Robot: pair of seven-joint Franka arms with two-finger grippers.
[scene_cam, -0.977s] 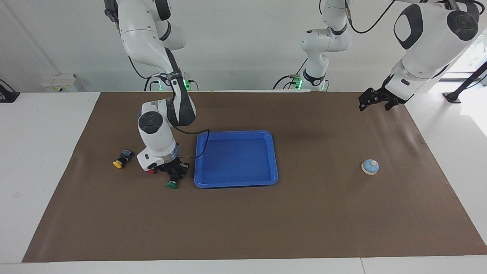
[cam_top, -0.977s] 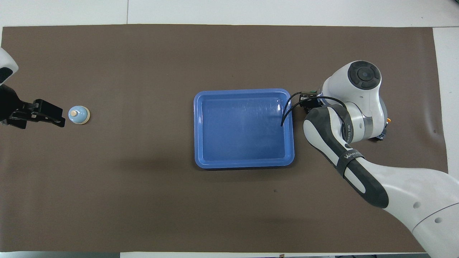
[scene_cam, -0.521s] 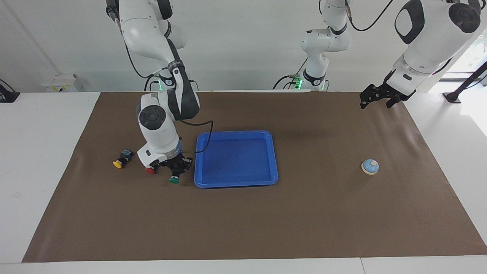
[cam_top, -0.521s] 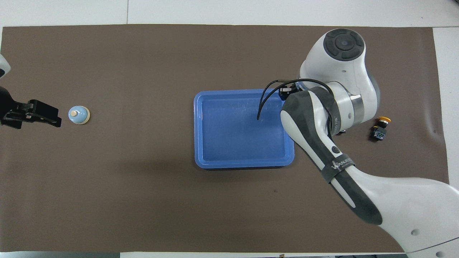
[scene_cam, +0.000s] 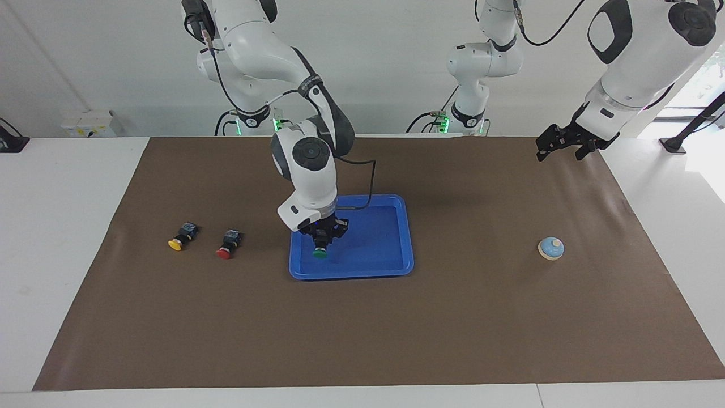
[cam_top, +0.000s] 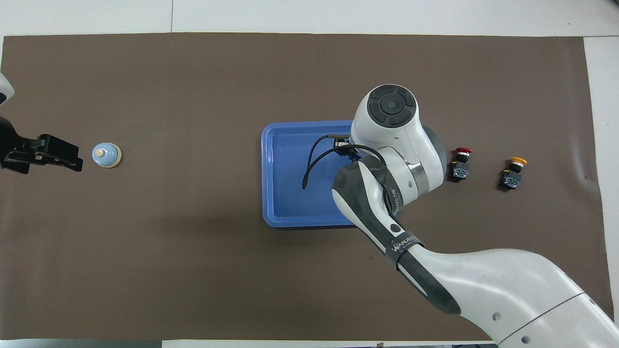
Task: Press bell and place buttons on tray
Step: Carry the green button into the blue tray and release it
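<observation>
One button, the green one [scene_cam: 320, 253], hangs cap-down in the right claw [scene_cam: 322, 242], clamped, directly over the tray [scene_cam: 391, 268] at the desk's middle. Left claw [scene_cam: 558, 146] waits near its corner; its fingers cannot be told.

Both arms were built of glossy white rounded shells joined by dark grey and black segments. Round dark caps were set on the joints. A black band lettered in white was wrapped round the right arm [cam_top: 401, 241]. Thin black cables were looped along both arms. Green lights were lit at the bases.
</observation>
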